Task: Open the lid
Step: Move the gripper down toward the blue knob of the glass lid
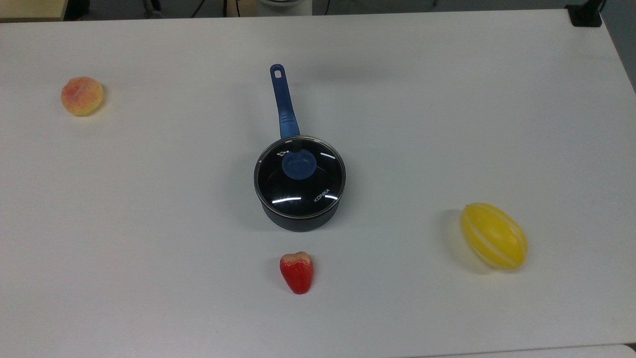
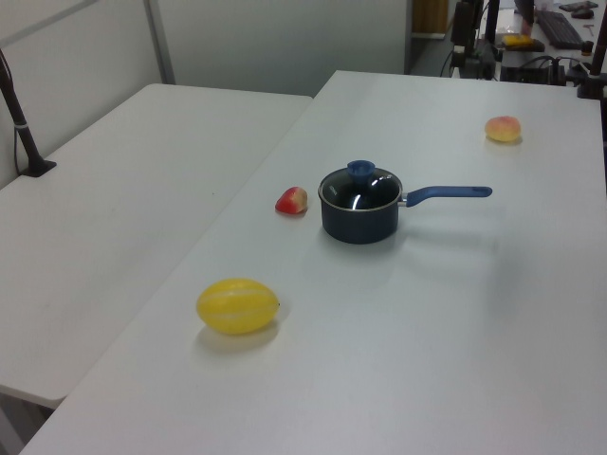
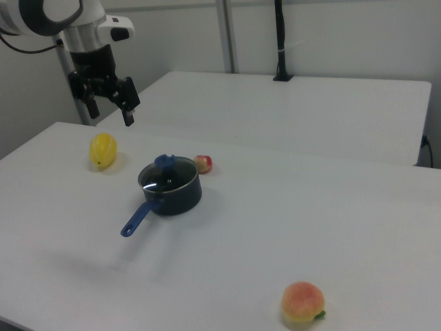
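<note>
1. Top view: A dark saucepan [image 1: 299, 219] stands near the middle of the white table [image 1: 447, 124], its long blue handle [image 1: 283, 102] pointing toward the top view's upper edge. The lid [image 1: 299, 177], clear glass with a thin metal rim, sits closed on the saucepan; its blue knob [image 1: 298, 165] is central and white "KONKA" lettering shows near the rim. A red wax apple [image 1: 297, 271] lies just below the pan. A yellow melon [image 1: 493, 236] with pale stripes lies well apart at the top view's right. A peach [image 1: 82, 96] lies well apart at the top view's upper left.

2. Left view: The lid [image 2: 359, 188] is seated on the saucepan [image 2: 358, 218], with the handle [image 2: 448, 193] extending to the left view's right. The wax apple [image 2: 292, 201] lies near the pan on the left view's left. The melon [image 2: 238, 306] is nearest the camera; the peach [image 2: 503, 129] is far off.

3. Right view: The gripper [image 3: 110, 102] hangs in the air, above and to the right view's left of the saucepan [image 3: 172, 193], well apart from the lid [image 3: 167, 174]. Its fingers [image 3: 128, 110] are spread wide and hold nothing. The melon [image 3: 103, 149] lies beneath the gripper; the peach [image 3: 302, 303] is in the foreground.
</note>
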